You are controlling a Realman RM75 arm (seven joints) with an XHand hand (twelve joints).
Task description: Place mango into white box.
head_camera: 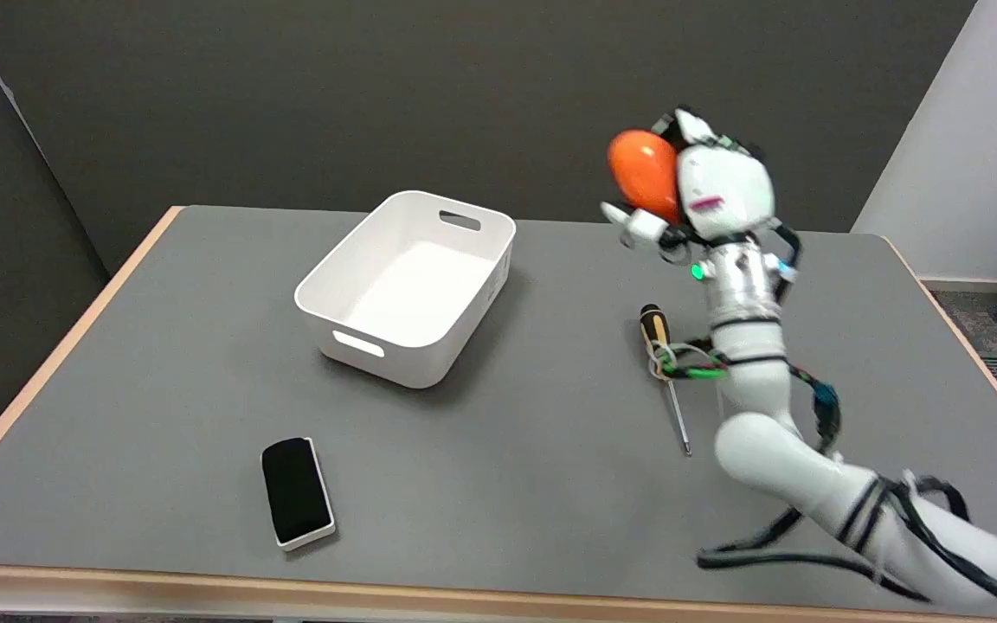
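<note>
Right hand (706, 186): raised above the table (550, 484), fingers wrapped around orange mango (644, 176), held on its left side. White box (408, 285): well left and lower. Screwdriver (667, 368): below the hand. Black eraser (296, 491): far lower left.

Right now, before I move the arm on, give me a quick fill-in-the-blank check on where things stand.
1. The right hand holds the ____ in the air.
2. The white box contains ____.
3. The screwdriver lies on the table to the picture's ____ of the white box.
4. The black eraser lies nearer the table's ____ edge than the white box.

Missing words: mango; nothing; right; near
</note>
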